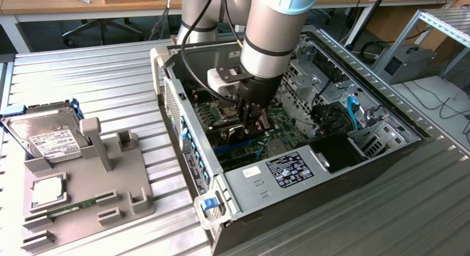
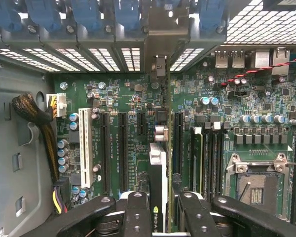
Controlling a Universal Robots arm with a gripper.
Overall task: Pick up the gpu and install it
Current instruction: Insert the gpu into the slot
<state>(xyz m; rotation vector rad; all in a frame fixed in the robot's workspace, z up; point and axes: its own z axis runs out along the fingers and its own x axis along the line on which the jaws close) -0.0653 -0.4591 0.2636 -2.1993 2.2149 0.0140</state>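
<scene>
Green board fills the floor of the open case [image 1: 382, 110], and the gripper [image 2: 158, 207] is lowered inside it, clenched on the gpu [image 2: 158, 187], which it carries edge-on between its fingers [image 2: 136, 212]. In the wrist view the card stands on its thin edge, its silver bracket end [image 2: 157, 153] leading away from the gripper toward the rear slot openings [image 2: 158, 64] of the case. Directly beyond the card's lower edge lies the motherboard [image 2: 237, 113], with long black expansion slots [image 2: 123, 148] running parallel on either side of the card; which slot it is lined up with cannot be told, since the card hides the board beneath itself. Whether the edge connector has touched a slot cannot be seen either. Judgement: the step in hand is seating the card, and it appears well advanced but not proven complete. To do it well, the card should be kept upright and parallel to the slots, the bracket should meet the rear opening squarely, and pressure should go straight down, evenly along the card. A tilt could jam the connector. The cable bundle [image 2: 34, 118], off to one side of the gripper, is well apart from the card.
</scene>
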